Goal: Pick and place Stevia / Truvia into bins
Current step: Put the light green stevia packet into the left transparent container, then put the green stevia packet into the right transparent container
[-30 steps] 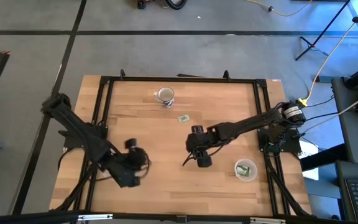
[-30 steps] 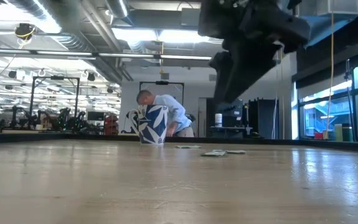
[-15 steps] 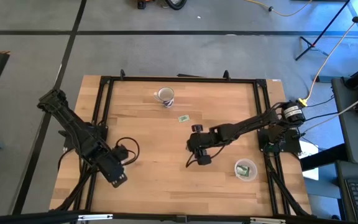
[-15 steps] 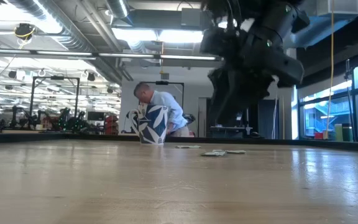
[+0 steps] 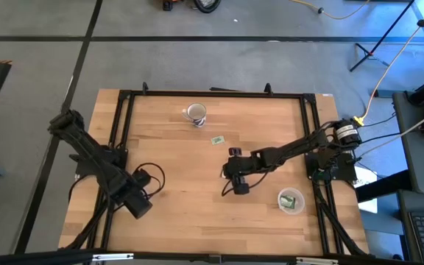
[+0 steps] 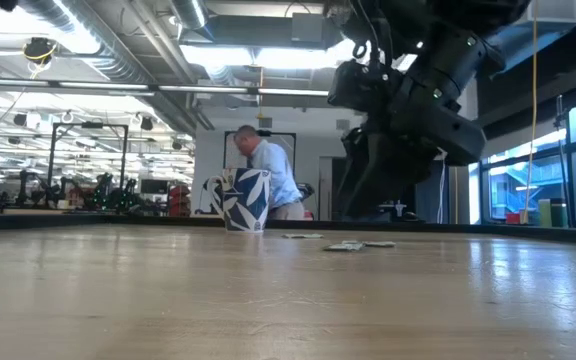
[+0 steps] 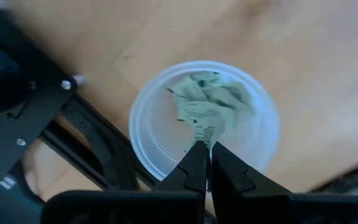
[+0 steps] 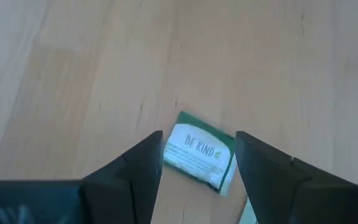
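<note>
My left gripper (image 7: pixel 205 163) is over the bin (image 7: pixel 204 121) at the worktop's left edge, fingers pinched on a Stevia packet (image 7: pixel 204 127) with more packets in the cup below. My right gripper (image 8: pixel 197 165) sits mid-worktop, fingers half open around a green-and-white packet (image 8: pixel 199 150) lying flat on the wood. The other bin (image 5: pixel 291 200) near the front-right corner looks like it holds packets too, though I can't really tell.

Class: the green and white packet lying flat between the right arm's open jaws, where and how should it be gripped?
Come straight down on the packet: it lies flat on the table, so pinch across its short width, one of the right gripper's jaws on each long edge.
</note>
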You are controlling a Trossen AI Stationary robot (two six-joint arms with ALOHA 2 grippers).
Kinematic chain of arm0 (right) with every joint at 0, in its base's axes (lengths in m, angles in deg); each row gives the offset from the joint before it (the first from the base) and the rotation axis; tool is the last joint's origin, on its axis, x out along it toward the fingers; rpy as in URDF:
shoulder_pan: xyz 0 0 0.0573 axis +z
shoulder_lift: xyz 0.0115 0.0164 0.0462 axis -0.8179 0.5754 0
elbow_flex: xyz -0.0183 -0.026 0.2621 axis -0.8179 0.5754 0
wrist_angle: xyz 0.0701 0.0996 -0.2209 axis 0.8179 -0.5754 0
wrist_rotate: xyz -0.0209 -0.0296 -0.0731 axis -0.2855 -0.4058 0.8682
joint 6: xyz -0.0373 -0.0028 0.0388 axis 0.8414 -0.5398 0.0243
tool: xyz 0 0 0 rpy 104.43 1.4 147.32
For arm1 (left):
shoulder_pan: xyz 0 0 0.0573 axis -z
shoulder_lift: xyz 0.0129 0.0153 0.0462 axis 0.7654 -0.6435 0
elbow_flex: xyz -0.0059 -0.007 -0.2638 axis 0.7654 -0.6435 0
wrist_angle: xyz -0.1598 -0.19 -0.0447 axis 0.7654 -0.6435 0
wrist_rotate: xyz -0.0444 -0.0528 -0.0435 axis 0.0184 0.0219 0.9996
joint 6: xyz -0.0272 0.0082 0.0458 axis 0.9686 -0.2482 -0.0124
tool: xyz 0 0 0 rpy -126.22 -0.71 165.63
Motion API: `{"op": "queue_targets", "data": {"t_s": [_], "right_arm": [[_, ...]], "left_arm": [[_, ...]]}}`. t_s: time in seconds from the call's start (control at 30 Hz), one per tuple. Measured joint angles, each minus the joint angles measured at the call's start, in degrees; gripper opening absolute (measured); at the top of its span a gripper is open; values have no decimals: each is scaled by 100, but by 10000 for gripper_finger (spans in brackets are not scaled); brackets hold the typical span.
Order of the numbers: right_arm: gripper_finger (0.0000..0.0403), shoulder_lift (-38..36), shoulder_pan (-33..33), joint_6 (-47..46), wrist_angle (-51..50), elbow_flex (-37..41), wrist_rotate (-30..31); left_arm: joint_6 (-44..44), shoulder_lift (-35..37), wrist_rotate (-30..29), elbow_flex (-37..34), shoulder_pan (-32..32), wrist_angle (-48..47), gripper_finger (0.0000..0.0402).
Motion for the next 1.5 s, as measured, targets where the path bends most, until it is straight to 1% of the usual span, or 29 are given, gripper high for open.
{"op": "queue_targets", "data": {"t_s": [0.1, 0.23, 0.4, 0.6, 0.87, 1.1, 1.3, 1.4, 1.5], "right_arm": [[202, 0, 2, -6, 39, 99, -8], [199, 0, 2, -13, 122, 208, -136], [170, 138, -11, 3, 526, 268, -151], [135, 372, -70, 27, 527, 268, -158], [111, 613, -81, -66, 649, 234, -157], [59, 620, -83, -120, 606, 236, -140], [17, 569, -83, -113, 550, 231, -136], [11, 494, -83, -102, 537, 239, -151], [14, 390, -83, -108, 458, 257, -169]], "left_arm": [[39, -62, 1, -185, -2, 22, 4], [174, -65, 32, -229, -2, 47, 12], [152, -63, -54, -229, -2, 48, 36], [194, -61, -45, -229, -2, 70, 59], [194, -61, -43, -229, -4, 96, 67], [47, -55, 3, -229, -4, 101, 63], [43, 151, -8, -200, -4, 117, 62], [41, 272, -220, -35, -2, 123, 59], [-178, 340, -763, 179, -1, 136, 54]]}}
